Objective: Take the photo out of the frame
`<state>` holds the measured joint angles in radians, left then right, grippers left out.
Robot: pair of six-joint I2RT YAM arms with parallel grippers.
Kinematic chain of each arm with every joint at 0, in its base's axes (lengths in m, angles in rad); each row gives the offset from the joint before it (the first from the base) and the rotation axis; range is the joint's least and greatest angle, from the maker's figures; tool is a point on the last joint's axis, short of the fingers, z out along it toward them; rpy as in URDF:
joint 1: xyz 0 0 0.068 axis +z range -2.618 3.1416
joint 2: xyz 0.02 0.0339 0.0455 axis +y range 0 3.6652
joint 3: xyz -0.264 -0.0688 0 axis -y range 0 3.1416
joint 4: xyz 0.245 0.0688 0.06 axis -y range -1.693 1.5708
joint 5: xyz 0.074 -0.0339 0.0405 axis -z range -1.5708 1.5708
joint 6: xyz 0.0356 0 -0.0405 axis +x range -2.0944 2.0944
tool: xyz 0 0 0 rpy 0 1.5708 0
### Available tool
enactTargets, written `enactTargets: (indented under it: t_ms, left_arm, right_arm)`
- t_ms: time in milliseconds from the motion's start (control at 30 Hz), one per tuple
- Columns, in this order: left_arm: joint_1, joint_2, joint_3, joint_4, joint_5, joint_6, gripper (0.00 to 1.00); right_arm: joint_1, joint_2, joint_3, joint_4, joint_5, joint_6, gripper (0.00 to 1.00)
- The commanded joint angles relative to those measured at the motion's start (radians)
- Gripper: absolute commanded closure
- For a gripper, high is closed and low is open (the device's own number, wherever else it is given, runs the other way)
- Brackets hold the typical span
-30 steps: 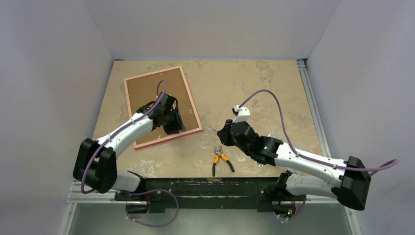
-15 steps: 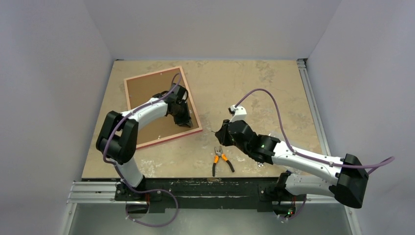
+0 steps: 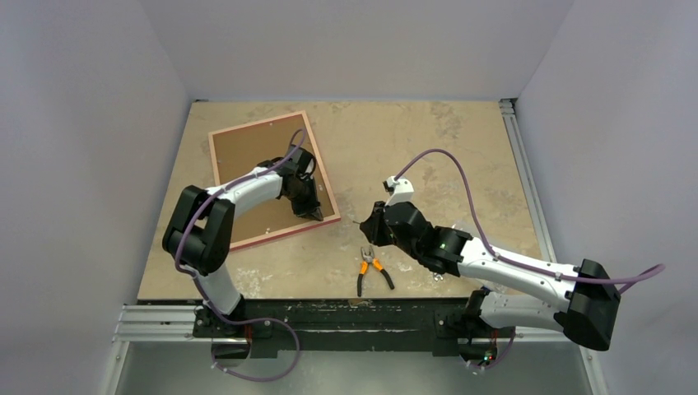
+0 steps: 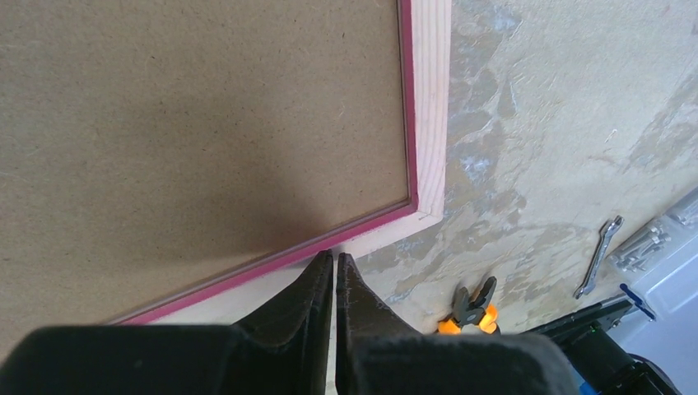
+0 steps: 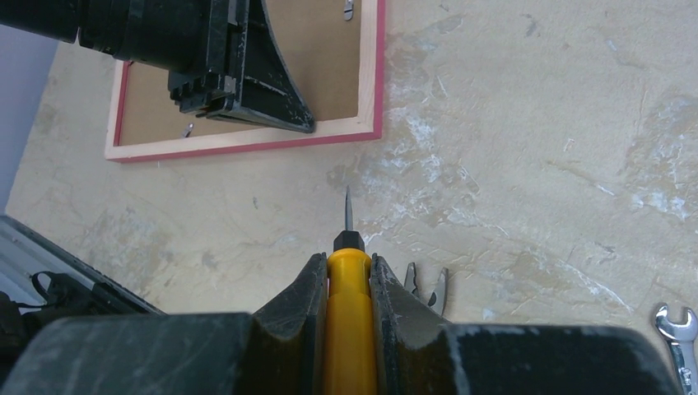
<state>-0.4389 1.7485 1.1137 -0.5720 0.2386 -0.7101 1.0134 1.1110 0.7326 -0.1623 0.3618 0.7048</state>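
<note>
Removal has hardly begun: the thin rectangular pink-red-edged frame [image 3: 247, 152] lies face down at the table's [image 3: 461, 148] far left, brown backing board [image 4: 189, 123] in place, photo hidden, the left gripper [image 4: 334, 267] pinched together at its near edge, the right gripper [image 5: 346, 259] clamping a yellow-handled screwdriver [image 5: 349, 284].

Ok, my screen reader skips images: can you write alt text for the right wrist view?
The right pincer holds a yellow-handled screwdriver, its thin tip aimed at the frame, which lies brown back up on the table. The shut left pincer points down at the frame's near edge; pliers lie beside the screwdriver.
</note>
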Motion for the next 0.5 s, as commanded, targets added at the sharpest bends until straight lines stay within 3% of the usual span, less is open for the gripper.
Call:
enactTargets:
  t_ms: [0, 267, 467]
  left_arm:
    - [0.000, -0.019, -0.001, -0.001, -0.010, 0.033, 0.94]
    - [0.026, -0.024, 0.079, 0.000, 0.020, 0.048, 0.70]
    - [0.051, 0.046, 0.070, 0.007, 0.093, 0.031, 0.67]
  right_arm:
    - [-0.004, -0.001, 0.037, 0.044, -0.020, -0.011, 1.00]
    - [-0.003, -0.006, 0.028, 0.044, -0.022, -0.012, 1.00]
    - [-0.005, -0.012, 0.023, 0.043, -0.028, -0.004, 1.00]
